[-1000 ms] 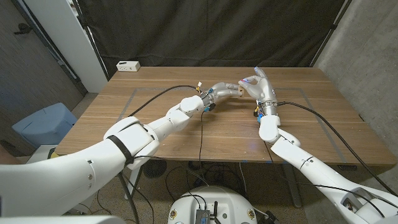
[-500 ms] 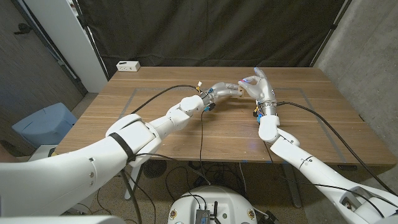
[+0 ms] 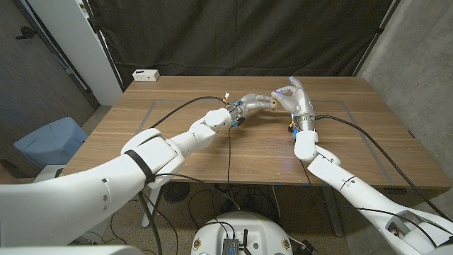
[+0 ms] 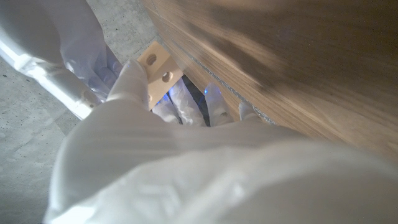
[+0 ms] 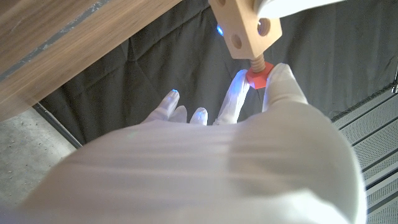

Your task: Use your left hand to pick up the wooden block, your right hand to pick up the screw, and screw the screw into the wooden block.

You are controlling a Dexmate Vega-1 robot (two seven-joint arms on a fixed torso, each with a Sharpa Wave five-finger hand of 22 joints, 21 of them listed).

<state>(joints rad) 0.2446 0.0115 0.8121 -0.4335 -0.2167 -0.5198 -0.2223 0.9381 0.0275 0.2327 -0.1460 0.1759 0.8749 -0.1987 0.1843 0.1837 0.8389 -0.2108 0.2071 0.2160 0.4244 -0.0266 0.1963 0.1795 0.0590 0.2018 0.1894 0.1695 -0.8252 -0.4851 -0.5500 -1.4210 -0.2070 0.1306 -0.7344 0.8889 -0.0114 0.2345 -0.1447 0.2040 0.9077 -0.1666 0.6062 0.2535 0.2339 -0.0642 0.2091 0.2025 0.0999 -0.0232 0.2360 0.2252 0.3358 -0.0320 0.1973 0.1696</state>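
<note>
Both hands meet above the far middle of the surface point(image 3: 212, 152), raised off it. Left hand point(image 3: 256, 102) grips the wooden block point(image 5: 247, 28); in the left wrist view the pale block point(image 4: 158, 70) sits between its fingers point(image 4: 134, 78), two round holes on the visible face. Right hand point(image 3: 294, 95) pinches the screw point(image 5: 258, 73): red head held between thumb and a fingertip point(image 5: 283, 78), other fingers spread. Right wrist view shows the tan threaded shank entering the end of the block, head apart from the wood, some thread exposed. Cannot tell how deep the thread sits.

In the head view the block point(image 3: 272, 104) is just a small tan patch between the two hands, the screw too small to make out there. Blue glow on fingertips of the right hand.

Black cables run along both forearms. White box point(image 3: 146, 74) at the far left corner of the surface, well apart from the hands. Dark curtain point(image 3: 233, 35) behind. Blue bin point(image 3: 51, 142) on the floor beside the left edge of the surface.
</note>
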